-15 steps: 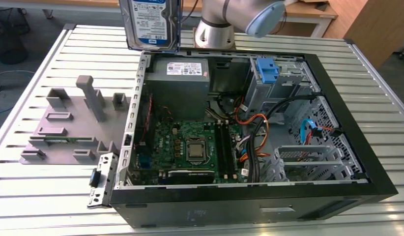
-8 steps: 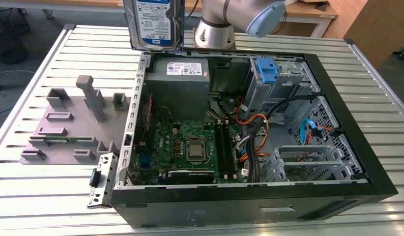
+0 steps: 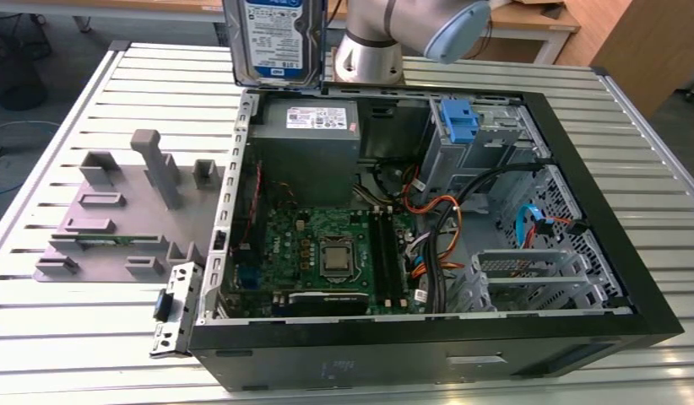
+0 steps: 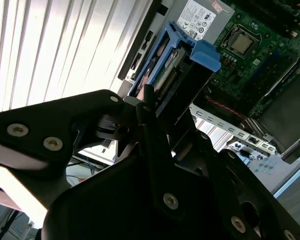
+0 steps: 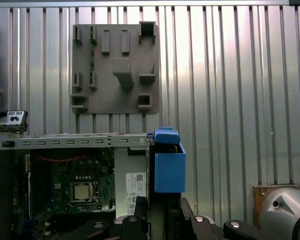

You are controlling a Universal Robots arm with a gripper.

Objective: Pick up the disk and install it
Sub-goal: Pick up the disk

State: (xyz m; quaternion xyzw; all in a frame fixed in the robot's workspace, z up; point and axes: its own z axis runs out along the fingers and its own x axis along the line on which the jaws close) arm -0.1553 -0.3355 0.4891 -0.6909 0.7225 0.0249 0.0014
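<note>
The disk [image 3: 275, 40] hangs upright above the back edge of the open computer case [image 3: 437, 337], near the power supply; its white-and-blue label faces the exterior camera. In both wrist views the disk's bright blue carrier frame [image 5: 169, 166] [image 4: 176, 65] sticks out from between the black fingers. My gripper [image 5: 157, 210] [image 4: 152, 100] is shut on the disk. The silver arm [image 3: 406, 32] rises just to the exterior view's right of the disk.
Inside the case are a grey power-supply box [image 3: 307, 128], a green motherboard [image 3: 330, 253], a small blue latch [image 3: 460, 122] and a perforated drive cage [image 3: 528, 274]. A grey fixture plate [image 3: 121, 211] lies on the slatted metal table [image 3: 88, 337] at the exterior view's left.
</note>
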